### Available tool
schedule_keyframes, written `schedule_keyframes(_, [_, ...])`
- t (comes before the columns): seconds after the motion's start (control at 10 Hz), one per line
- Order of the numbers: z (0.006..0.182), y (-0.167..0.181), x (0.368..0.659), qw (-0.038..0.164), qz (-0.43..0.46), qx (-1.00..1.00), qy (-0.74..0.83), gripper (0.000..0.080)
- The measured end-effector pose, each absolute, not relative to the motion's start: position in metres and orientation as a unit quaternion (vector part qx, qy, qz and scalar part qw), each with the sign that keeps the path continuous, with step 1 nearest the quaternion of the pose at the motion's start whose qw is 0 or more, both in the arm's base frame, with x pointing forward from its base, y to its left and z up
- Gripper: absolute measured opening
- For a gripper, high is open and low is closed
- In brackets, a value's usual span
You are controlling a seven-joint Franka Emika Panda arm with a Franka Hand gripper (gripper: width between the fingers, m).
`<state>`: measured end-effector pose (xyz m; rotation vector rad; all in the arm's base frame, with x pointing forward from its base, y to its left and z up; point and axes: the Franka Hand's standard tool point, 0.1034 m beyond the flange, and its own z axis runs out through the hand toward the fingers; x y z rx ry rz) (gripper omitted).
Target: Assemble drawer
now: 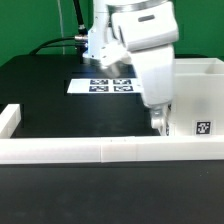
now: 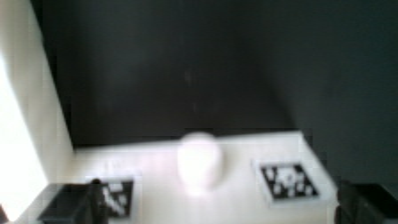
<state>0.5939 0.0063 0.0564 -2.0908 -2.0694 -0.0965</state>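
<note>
Black table; pincer at drawer.

The housing looks like matte white plastic. The table is matt black, and the arm's shell is glossy white.

One robot arm. One white drawer housing, two tags visible on it. One marker board left of the housing, several tags on it. One low white wall strip before it.
</note>
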Motion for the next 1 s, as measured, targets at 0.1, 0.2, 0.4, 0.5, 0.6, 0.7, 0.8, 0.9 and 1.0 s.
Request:
schedule_keyframes(0.1, [0.058,-0.009,0.595,0.094,-0.033,-0.707,-0.7,0.0649])
schedule_keyframes(0.2, [0.06,-0.021,0.594,0.091,-0.034,-0.709,-0.698,0.0649])
schedule_keyframes(0.4, [0.069,-0.038,0.589,0.08,-0.035,-0.722,-0.687,0.0649])
schedule_keyframes(0.5, [0.073,-0.043,0.581,0.073,-0.037,-0.73,-0.679,0.0649])
schedule_keyframes(0.6, [0.076,-0.049,0.568,0.069,-0.04,-0.741,-0.667,0.0649])
schedule_keyframes(0.7, [0.073,-0.053,0.557,0.071,-0.039,-0.745,-0.662,0.0649])
schedule_keyframes(0.8, [0.072,-0.053,0.557,0.071,-0.037,-0.744,-0.663,0.0649])
schedule_keyframes(0.9, [0.072,-0.052,0.557,0.072,-0.037,-0.744,-0.663,0.0649])
schedule_keyframes(1.0, [0.071,-0.053,0.557,0.072,-0.037,-0.744,-0.663,0.0649])
